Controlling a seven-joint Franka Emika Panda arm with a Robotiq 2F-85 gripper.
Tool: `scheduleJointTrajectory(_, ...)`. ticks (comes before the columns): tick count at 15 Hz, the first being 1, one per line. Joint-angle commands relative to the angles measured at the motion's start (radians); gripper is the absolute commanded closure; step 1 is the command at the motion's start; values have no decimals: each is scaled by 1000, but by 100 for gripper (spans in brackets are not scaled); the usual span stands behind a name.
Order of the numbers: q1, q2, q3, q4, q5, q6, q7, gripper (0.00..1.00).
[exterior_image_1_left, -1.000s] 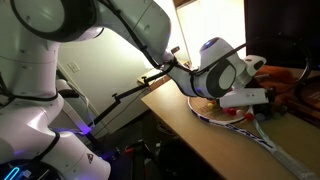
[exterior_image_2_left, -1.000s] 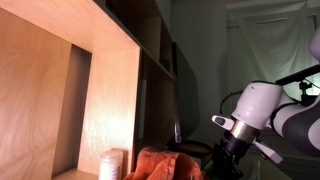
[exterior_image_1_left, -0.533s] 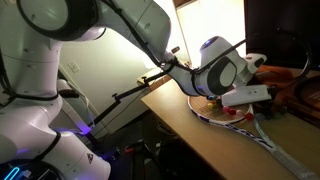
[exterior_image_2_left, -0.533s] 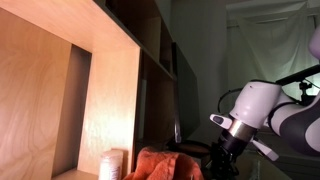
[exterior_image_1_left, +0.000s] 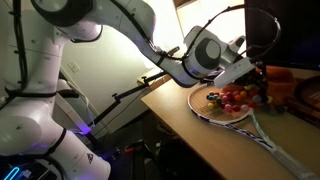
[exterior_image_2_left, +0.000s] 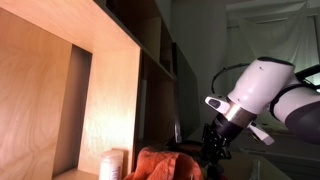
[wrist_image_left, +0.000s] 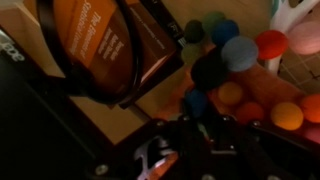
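- Hovering low over the coloured balls (exterior_image_1_left: 234, 97), the fingers (exterior_image_1_left: 257, 84) sat at the far side of the heap, in an exterior view.
- Balls were piled on the strung head of a racket (exterior_image_1_left: 212, 110) that lay flat on the desk (exterior_image_1_left: 190, 135). Its handle ran off toward the lower right of that view.
- Wrist view: fingers (wrist_image_left: 190, 128) came in from the bottom edge, dark and blurred. A small blue ball (wrist_image_left: 195, 102) lay just ahead of them; contact unclear.
- Finger state: couldn't tell from any view whether they were wide, narrow or clamped on a ball.
- Same view had more of the heap up and to the right: a black ball (wrist_image_left: 210, 70), a larger blue ball (wrist_image_left: 240, 52), a red ball (wrist_image_left: 270, 43) and a yellow ball (wrist_image_left: 285, 115).
- An orange book (wrist_image_left: 100, 45) with a black cable loop (wrist_image_left: 60, 80) over it lay left of the balls.
- In an exterior view the arm (exterior_image_2_left: 255, 95) reached down beside a wooden shelf unit (exterior_image_2_left: 100, 70). An orange cloth (exterior_image_2_left: 160, 162) and a white bottle (exterior_image_2_left: 112, 163) sat at its foot.
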Motion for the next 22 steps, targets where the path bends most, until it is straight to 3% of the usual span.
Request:
scheduleJointTrajectory(1, 155, -27, -128, -62, -18, 0, 57, 92)
scheduleJointTrajectory(4, 211, -16, -141, -78, -14, -20, 44, 92)
scheduleJointTrajectory(11, 94, -32, 96, -147, -13, -45, -59, 92)
scheduleJointTrajectory(14, 53, -20, 167, -133, -16, -96, -86, 92)
scheduleJointTrajectory(20, -30, -47, 281, -121, -81, -133, -141, 91)
scheduleJointTrajectory(22, -13, -51, 273, -121, -66, -140, -164, 91)
